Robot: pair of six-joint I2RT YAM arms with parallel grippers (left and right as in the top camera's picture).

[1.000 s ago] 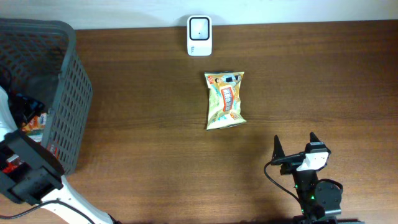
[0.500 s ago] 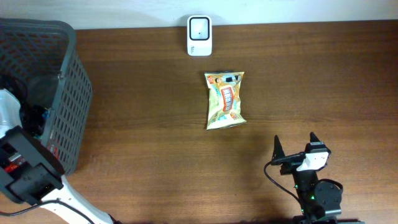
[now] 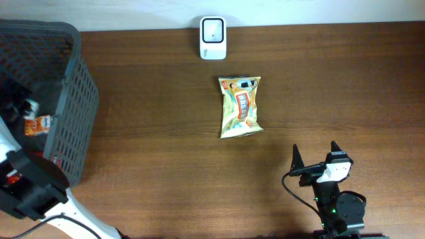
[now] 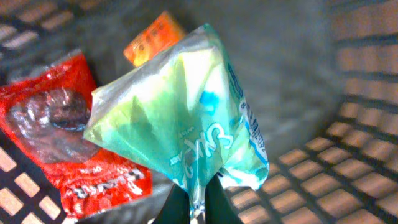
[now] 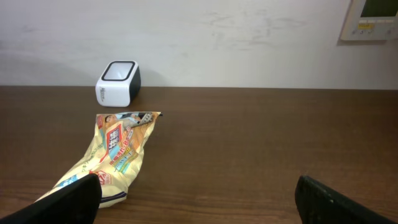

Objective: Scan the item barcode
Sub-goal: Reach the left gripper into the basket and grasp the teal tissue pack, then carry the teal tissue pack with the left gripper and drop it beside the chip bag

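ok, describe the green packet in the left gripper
The green packet is crinkly, glossy film, pale green and white with blue print down one side. The left gripper is shut on its narrow bottom edge, so it fans out from the fingers. It sits inside the dark mesh basket, in front of a red packet and an orange one; contact unclear.

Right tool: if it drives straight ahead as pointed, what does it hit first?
Way looks free: bare table ahead of the open right tool; chip bag and barcode scanner sit left of its line. Eventually the back wall, depth unclear.
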